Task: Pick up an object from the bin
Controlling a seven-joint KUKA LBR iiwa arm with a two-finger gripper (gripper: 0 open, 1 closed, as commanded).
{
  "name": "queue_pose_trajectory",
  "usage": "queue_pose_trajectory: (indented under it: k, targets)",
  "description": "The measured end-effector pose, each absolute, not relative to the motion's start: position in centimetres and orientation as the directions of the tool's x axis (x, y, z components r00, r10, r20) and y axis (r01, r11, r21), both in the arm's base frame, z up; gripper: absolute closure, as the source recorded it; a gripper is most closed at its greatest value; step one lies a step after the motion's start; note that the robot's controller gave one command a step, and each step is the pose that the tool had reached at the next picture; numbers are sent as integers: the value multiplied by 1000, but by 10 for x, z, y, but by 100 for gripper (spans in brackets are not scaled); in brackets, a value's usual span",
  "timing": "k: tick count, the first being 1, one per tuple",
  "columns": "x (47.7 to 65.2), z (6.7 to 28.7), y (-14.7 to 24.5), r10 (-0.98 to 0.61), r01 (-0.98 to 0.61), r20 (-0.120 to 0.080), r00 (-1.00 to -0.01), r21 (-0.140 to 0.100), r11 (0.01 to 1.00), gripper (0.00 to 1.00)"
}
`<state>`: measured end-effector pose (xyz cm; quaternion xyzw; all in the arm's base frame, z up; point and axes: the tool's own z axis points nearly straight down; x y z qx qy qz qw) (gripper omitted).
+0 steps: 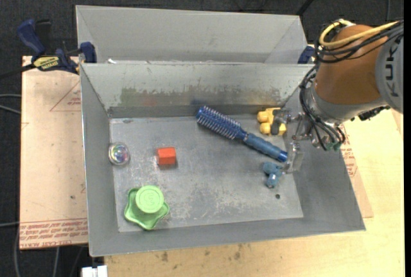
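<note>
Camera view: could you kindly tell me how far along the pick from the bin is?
Done: the jaws are low at the right of the bin, beside the handle of the blue hairbrush and a small blue piece. In hand: nothing visibly gripped. Left: gripping one thing and lifting it out.

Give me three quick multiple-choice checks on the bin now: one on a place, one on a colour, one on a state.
1. Where is the gripper?
A. over the left corner.
B. low at the right side of the bin, by the hairbrush handle's end.
C. outside the bin.

2. What colour is the small block left of centre?
A. red.
B. blue.
C. yellow.

3. How is the hairbrush?
A. upright against a wall.
B. lifted off the floor.
C. lying slantwise on the floor.

Answers:
1 B, it hangs beside the handle's end and a small blue thing.
2 A, plainly red.
3 C, its whole length rests on the bin floor.
</note>
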<state>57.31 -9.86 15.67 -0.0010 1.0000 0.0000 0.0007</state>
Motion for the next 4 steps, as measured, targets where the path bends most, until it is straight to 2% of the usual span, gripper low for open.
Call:
queue_pose_trajectory:
  k: [1, 2, 3, 4]
  targets:
    - [580, 70, -105, -33, -33, -3, -999, 0, 999, 0]
    - [582, 75, -105, -36, -36, -7, -999, -1, 999, 100]
    - [581, 73, -104, -37, -37, -4, -999, 0, 999, 0]
    - [657, 71, -93, -13, -13, -3, -1000, 2, 1000, 0]
